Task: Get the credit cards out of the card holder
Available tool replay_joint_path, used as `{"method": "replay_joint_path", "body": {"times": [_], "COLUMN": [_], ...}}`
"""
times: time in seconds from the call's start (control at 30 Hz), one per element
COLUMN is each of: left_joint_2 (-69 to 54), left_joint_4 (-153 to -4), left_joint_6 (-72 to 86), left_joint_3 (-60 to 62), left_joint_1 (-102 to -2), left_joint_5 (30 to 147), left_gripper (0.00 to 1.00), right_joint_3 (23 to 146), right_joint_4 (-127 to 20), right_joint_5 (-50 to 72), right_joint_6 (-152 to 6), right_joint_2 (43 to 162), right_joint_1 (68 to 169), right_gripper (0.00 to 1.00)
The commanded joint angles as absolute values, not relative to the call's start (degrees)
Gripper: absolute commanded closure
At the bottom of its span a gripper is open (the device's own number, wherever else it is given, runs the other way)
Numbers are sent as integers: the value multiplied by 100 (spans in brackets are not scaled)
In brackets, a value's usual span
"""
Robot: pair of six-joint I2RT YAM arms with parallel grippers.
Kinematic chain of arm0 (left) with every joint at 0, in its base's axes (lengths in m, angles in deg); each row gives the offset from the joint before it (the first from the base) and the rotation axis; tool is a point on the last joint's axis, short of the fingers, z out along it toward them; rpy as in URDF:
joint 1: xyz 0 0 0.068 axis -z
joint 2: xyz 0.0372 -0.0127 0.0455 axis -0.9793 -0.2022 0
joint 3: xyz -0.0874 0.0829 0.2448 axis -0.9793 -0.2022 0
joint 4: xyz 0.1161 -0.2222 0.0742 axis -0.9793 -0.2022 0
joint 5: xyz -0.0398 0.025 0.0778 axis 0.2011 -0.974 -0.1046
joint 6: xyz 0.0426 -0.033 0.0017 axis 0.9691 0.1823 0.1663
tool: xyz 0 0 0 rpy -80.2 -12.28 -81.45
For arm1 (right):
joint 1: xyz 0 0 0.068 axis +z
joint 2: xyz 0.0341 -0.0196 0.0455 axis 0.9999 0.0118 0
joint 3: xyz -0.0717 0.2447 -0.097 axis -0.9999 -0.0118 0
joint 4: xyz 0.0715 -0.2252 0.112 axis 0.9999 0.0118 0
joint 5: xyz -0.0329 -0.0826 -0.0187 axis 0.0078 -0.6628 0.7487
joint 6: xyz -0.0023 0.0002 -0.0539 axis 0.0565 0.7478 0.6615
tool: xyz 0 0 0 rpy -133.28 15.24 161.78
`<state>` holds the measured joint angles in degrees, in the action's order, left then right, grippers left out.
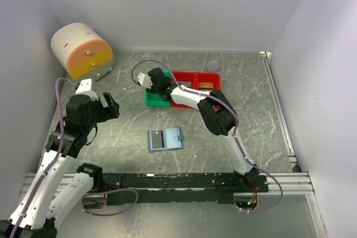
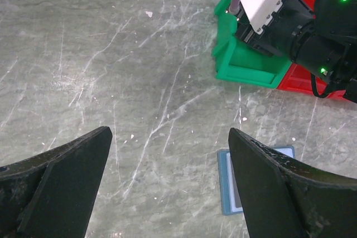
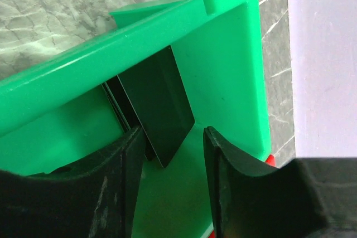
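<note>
Currently dark card (image 3: pixel 159 104) in green bin (image 3: pixel 234 71), right fingers (image 3: pixel 234 193) parted.

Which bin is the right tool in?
The green bin, left of the red bins: the right tool is inside it, open, a dark card standing between its fingers.

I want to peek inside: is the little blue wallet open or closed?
Open: the card holder lies spread flat, both panels showing.
</note>
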<state>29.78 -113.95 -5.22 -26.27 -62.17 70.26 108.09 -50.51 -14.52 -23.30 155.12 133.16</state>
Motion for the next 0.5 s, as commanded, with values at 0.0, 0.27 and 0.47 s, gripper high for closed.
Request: {"method": "replay_joint_path", "body": {"times": [0.0,0.27,0.47], "left_joint_2": [2950,2859,2820], "left_joint_4": [-11360,-11327,-11291], "left_joint_6": [-415,-343,-317], "left_joint_3": [-2630,-2636,-2654], "left_joint_1": [-6277,-6278,-6278], "left_joint_5": [7218,7383,7512], "left_gripper": [2,1,1], "right_joint_3": [10810,10602,10581], "right_joint_4": [-5040,-5225,-5361], "right_joint_5": [-1483,-1221,-1181], "right_joint_6": [-2490,-2653,-2806], "right_joint_2": [15433,15165,15004], "right_joint_1": [13284,13280,13275], "right_gripper": [53,41,40]}}
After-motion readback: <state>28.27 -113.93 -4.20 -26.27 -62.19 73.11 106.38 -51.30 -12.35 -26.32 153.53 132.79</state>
